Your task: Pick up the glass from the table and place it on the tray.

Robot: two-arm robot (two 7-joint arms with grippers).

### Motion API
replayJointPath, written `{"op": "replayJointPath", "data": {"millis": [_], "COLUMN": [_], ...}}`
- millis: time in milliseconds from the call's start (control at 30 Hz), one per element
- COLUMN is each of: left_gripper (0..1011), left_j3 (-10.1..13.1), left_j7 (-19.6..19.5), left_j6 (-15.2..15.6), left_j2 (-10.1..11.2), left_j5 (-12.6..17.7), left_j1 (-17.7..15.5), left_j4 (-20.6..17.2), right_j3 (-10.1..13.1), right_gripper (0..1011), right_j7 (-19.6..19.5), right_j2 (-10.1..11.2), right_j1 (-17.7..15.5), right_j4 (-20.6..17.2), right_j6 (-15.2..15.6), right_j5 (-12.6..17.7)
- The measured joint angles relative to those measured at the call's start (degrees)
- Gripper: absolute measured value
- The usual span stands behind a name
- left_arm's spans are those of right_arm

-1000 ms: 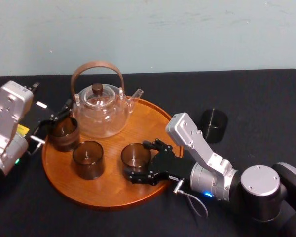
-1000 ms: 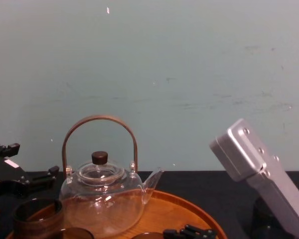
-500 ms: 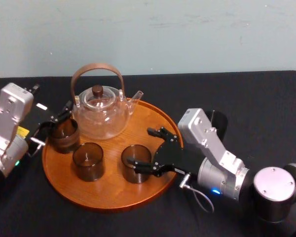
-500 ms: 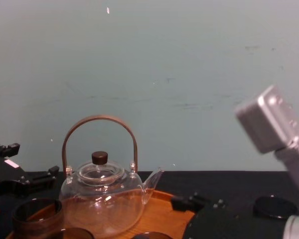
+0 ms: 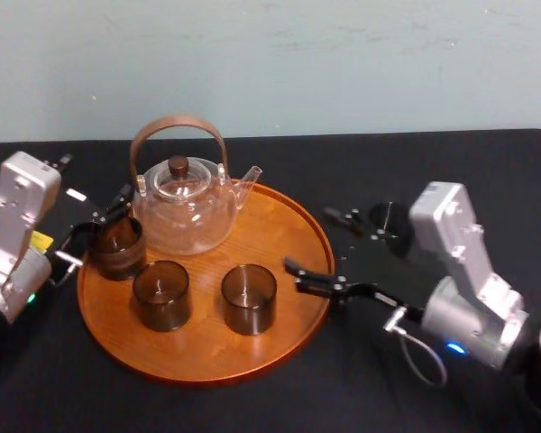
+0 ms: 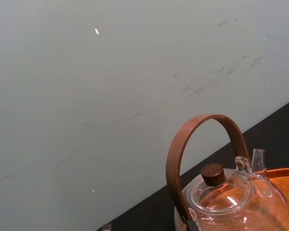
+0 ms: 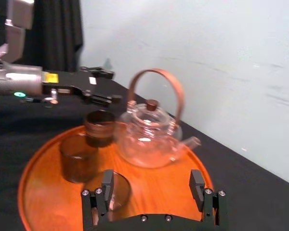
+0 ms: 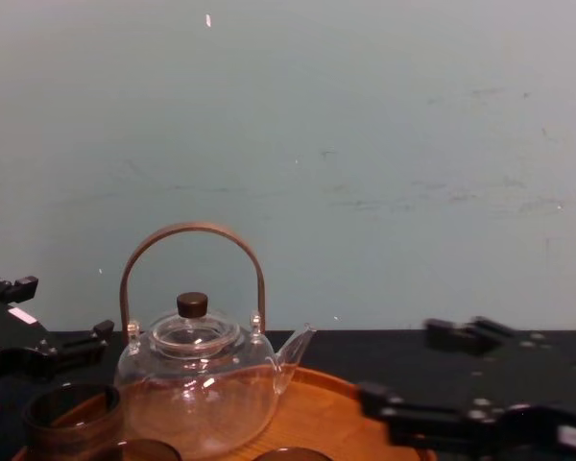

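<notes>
the black table [image 5: 487, 162] carries one round wooden tray [image 5: 284, 230], orange-brown with a low rim. there are two grippers. the right gripper [image 5: 308, 240] hangs at the tray's right edge, jaws spread wide and holding nothing. the left gripper [image 5: 97, 230] sits at the tray's left edge, jaws also spread, just beside the left glass [image 5: 117, 245]. one clear glass teapot [image 5: 182, 209] with a curved brown handle stands at the back of the tray. four brown glasses in all — three stand upright on the tray: the left glass next to the teapot, the middle glass [image 5: 161, 294] and the right glass [image 5: 249, 299] nearer the front. the fourth glass [image 5: 385, 216] — darker — stands on the table right of the tray, partly hidden behind the right gripper.
</notes>
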Motion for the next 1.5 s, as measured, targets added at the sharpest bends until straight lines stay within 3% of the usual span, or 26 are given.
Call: {"op": "replayJointPath", "data": {"millis": [300, 467, 767, 1133, 1500], "left_gripper": [1001, 1002, 1002, 1002, 1001], "left_j3": [0.0, 0.0, 0.0, 0.0, 0.0], "left_j7": [0.0, 0.0, 0.0, 0.0, 0.0], "left_j6": [0.0, 0.0, 0.0, 0.0, 0.0], "left_j2": [0.0, 0.0, 0.0, 0.0, 0.0], "left_j5": [0.0, 0.0, 0.0, 0.0, 0.0], "left_j1": [0.0, 0.0, 0.0, 0.0, 0.0], "left_j4": [0.0, 0.0, 0.0, 0.0, 0.0], "right_j3": [6.0, 9.6, 13.6, 14.6, 12.9], "right_gripper": [1002, 1002, 1002, 1002, 1002], "right_j7": [-2.1, -3.5, -4.6, -5.2, -5.3], "right_j2": [2.6, 3.1, 3.0, 1.3, -0.8], "right_j1": [-5.6, -8.3, -11.0, -9.1, -2.8], "right_j4": [-1.4, -1.2, 0.3, 3.7, 9.8], "right_j6": [-0.5, -1.1, -1.7, 0.1, 2.8], "right_j5": [2.3, 3.5, 4.0, 3.9, 2.2]}}
